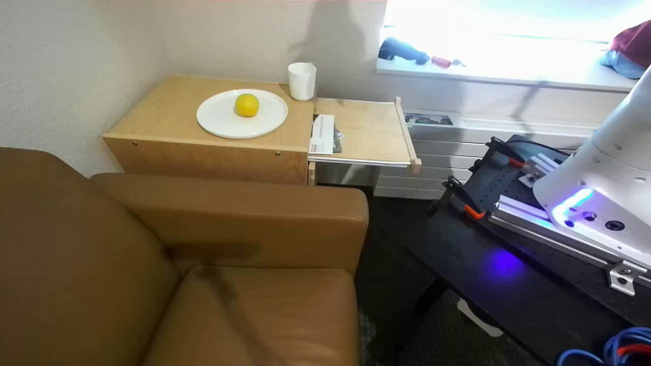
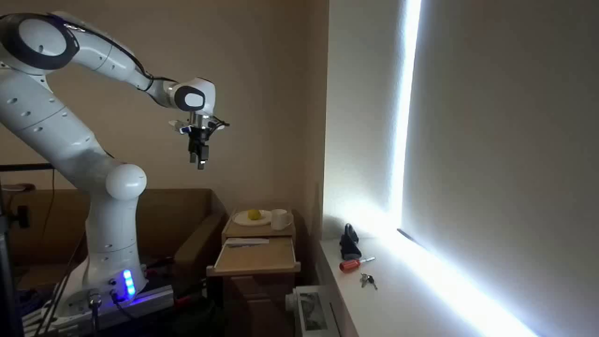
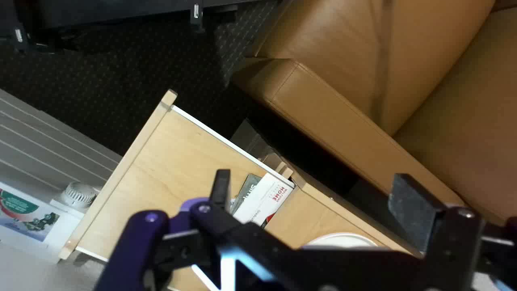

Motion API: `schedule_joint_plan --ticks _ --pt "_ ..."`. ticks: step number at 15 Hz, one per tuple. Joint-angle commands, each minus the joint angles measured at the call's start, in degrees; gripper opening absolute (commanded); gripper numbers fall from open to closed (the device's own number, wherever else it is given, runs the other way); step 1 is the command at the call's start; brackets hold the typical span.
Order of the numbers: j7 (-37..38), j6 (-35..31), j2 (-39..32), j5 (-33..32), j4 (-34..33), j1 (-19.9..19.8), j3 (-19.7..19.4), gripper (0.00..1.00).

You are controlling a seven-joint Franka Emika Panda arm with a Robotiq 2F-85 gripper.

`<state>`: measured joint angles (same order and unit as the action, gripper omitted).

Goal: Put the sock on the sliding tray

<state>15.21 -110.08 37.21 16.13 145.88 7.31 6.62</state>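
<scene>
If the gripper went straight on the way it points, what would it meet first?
Probably the sofa armrest: in an exterior view the gripper points down, lined up above it. Depth is unclear, so the cabinet is possible too.

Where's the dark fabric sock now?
In an exterior view, the dark fabric sock lies on the pale windowsill, right of the rectangular light-wood sliding tray, beside a red-handled screwdriver.

White rectangular paper leaflet (image 3: 264, 200) in the wrist view says "HOME" in red caps, plus black print that looks like "Gradu", rest's too blurry. Grey-green paper card (image 3: 248, 188) right next to it has pale capitals, can't make out the word tbh.
</scene>
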Motion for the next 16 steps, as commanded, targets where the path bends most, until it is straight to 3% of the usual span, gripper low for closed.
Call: schedule_joint_plan --ticks 1,5,6,7,12,15,16 --pt "-0.4 0.3 0.0 0.4 -0.1 -0.8 0.6 1.0" --pt "-0.4 0.3 0.0 0.4 -0.1 -0.8 0.6 1.0" --pt "3.6 -6.0 -2.6 -2.1 1.0 -3.7 2.3 1.0" --pt "4.2 -10.4 -4.8 -2.7 1.5 -5.2 1.6 1.0" --pt "4.5 -18.9 -11.4 -6.3 0.2 -14.9 -7.8 1.0" --pt "4.5 -17.1 -16.4 -6.9 -4.6 -20.3 -14.6 1.0" --pt "4.4 -18.6 -12.5 -6.7 -0.5 -18.0 -12.1 1.0"
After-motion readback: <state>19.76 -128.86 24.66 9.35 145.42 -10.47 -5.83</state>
